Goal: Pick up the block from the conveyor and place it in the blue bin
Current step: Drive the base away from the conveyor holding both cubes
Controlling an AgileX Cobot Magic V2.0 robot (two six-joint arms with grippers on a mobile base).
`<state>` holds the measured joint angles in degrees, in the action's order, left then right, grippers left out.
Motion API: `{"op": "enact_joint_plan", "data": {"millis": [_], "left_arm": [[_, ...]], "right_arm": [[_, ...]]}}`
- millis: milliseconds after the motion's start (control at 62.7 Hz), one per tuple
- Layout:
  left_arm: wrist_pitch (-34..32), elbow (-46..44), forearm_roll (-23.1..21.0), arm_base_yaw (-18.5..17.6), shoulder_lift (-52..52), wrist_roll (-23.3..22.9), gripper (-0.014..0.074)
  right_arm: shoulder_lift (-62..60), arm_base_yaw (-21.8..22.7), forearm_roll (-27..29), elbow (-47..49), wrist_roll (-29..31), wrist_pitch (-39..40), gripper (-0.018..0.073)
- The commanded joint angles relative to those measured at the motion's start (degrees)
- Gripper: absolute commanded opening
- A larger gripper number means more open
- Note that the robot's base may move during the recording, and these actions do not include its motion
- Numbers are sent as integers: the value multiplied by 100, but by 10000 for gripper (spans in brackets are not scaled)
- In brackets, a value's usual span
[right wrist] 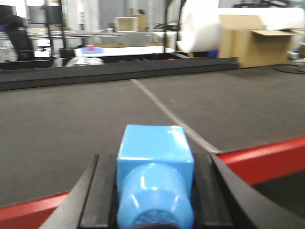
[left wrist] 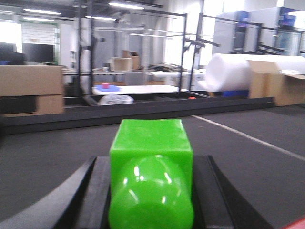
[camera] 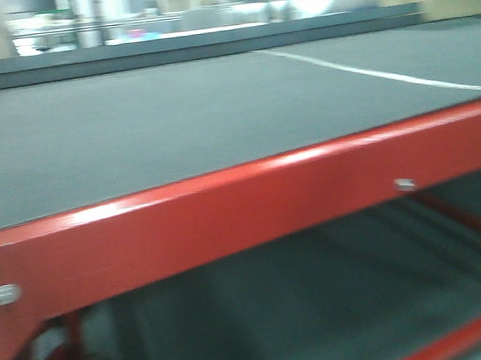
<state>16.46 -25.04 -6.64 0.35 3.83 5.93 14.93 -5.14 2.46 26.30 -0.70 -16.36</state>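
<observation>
My left claw (left wrist: 151,160) is pinching a bright green plastic block (left wrist: 150,138), whose sides sit against both black fingers (left wrist: 93,191), above the dark grey woven conveyor belt (camera: 178,126). My right claw (right wrist: 153,156) pinches a light blue plastic block (right wrist: 155,143) the same way, just over the glossy red metal frame (camera: 250,196) at the near edge. Ahead, the belt runs broad and flat to a dark far rail (camera: 172,56). A thin white line (camera: 365,72) crosses it on the right.
</observation>
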Motion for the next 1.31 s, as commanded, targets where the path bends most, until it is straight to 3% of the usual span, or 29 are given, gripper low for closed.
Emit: {"op": "enact_joint_plan", "data": {"millis": [0,1291], "left_arm": [[-89,-9,-12,6,-10,-12,-111],[-89,-9,-12,6,-10,-12,-111]], "right_arm": [[-31,-3,-40,34,21,156,-162],[-31,-3,-40,34,21,156,-162]]}}
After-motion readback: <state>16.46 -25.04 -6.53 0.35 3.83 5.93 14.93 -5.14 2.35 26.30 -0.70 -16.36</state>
